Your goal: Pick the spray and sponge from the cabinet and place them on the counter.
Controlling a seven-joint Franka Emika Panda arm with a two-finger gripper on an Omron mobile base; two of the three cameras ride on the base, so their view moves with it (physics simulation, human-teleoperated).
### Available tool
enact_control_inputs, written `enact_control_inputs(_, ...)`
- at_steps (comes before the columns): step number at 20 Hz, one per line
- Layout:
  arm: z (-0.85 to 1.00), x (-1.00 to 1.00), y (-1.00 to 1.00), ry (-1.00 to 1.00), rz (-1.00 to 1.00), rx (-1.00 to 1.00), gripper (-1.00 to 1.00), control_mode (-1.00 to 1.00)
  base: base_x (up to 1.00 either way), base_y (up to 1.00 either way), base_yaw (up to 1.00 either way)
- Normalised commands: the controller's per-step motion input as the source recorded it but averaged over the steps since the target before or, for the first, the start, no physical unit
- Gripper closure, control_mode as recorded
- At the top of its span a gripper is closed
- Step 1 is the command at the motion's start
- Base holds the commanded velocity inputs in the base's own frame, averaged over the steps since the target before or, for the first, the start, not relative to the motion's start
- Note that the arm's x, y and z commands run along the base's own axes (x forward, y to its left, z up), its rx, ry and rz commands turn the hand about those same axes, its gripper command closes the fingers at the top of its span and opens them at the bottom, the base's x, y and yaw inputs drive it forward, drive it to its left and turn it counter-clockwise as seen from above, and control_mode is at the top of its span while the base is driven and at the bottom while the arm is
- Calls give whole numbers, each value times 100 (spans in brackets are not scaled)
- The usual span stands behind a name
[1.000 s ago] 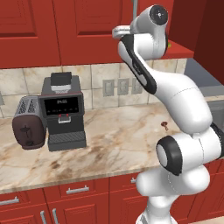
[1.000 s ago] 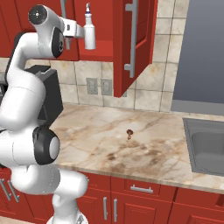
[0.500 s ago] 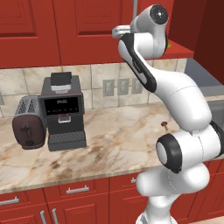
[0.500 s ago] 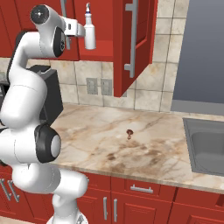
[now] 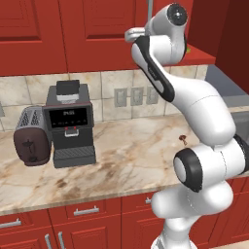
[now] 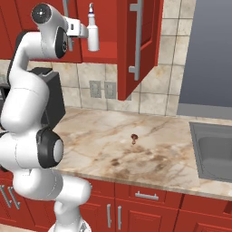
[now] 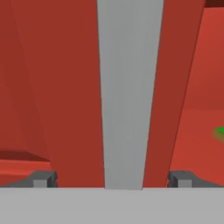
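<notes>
Raised high to the open cabinet (image 6: 136, 50), pincer (image 7: 113, 178) spread wide and holding nothing, one dark tip on each side of a silver bar handle (image 7: 127, 87), probably to swing the left door further aside. Spray (image 6: 93, 29) standing upright on the red inner shelf (image 6: 106, 56): white bottle, thin nozzle on top. Sponge (image 7: 221, 131) seen as a small green patch on the shelf, further inside. Tabletop (image 6: 149, 149) below, ready to receive both.

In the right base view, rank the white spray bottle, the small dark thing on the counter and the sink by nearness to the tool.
1. White spray bottle, on the cabinet shelf beside the tool.
2. Small dark thing, mid-counter below.
3. Steel sink, far right.
</notes>
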Motion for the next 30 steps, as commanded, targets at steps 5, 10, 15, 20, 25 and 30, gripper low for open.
enact_control_inputs(5, 0, 18, 4, 8, 0, 0, 100, -100, 0, 0, 0)
enact_control_inputs(10, 0, 1, 10, 8, 0, 0, 100, -100, 0, 0, 0)
enact_control_inputs(15, 0, -25, 27, -1, 0, 0, 100, -100, 0, 0, 0)
enact_control_inputs(20, 0, -47, 28, -9, 1, 0, 100, -100, 0, 0, 0)
enact_control_inputs(25, 0, -63, 33, -12, 2, 0, 100, -100, 0, 0, 0)
enact_control_inputs(30, 0, -63, 35, -13, 2, 0, 100, -100, 0, 0, 0)
